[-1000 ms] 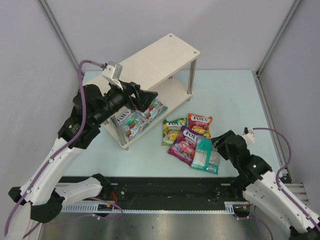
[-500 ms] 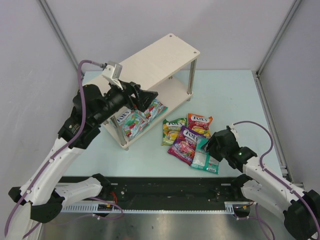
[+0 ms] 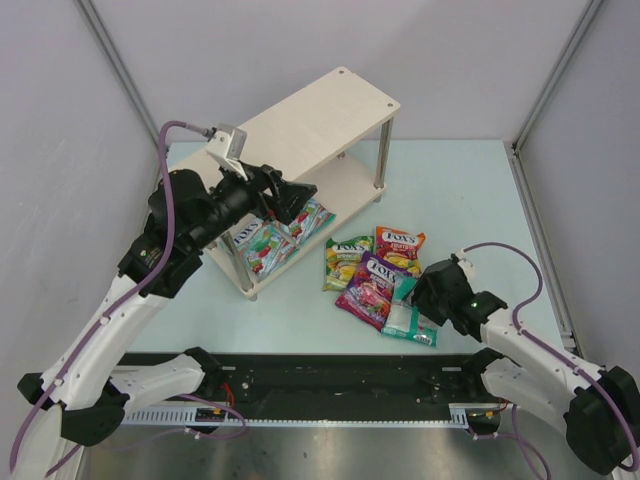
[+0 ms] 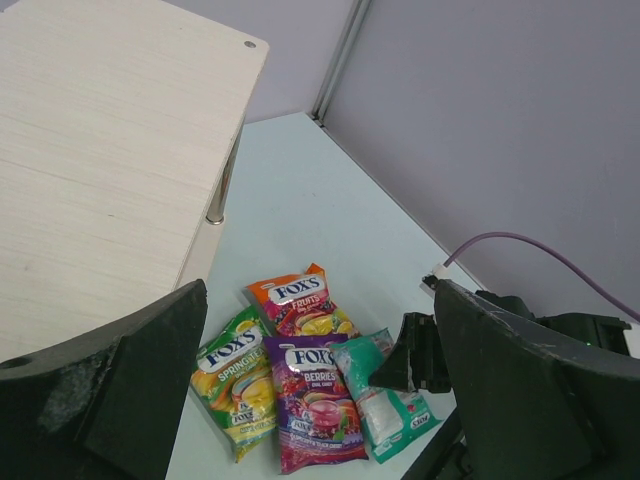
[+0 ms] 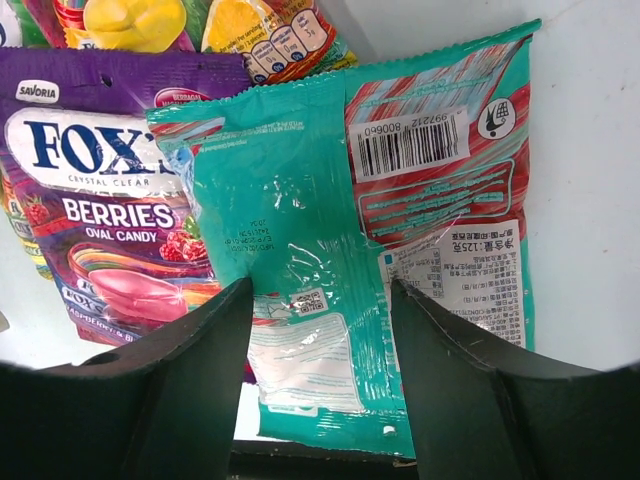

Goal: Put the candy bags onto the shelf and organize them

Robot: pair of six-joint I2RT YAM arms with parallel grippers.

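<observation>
The pale wood shelf (image 3: 320,125) stands at the back left; its top board fills the left of the left wrist view (image 4: 110,150). Some candy bags (image 3: 272,240) lie on its lower board. On the table lie a green-yellow bag (image 3: 343,262), a red-orange bag (image 3: 398,247), a purple bag (image 3: 366,288) and a teal bag (image 3: 405,320), back up. My right gripper (image 5: 320,300) is open, low over the teal bag (image 5: 290,230), both fingers over its back. My left gripper (image 3: 303,200) is open and empty beside the shelf's front.
Grey walls with metal corner posts close in the light blue table (image 3: 470,190) on three sides. A black rail (image 3: 340,395) runs along the near edge between the arm bases. The shelf's thin metal posts (image 3: 383,160) stand close to the loose bags.
My right gripper has moved left and down onto the teal bag. My left arm has hardly moved.
</observation>
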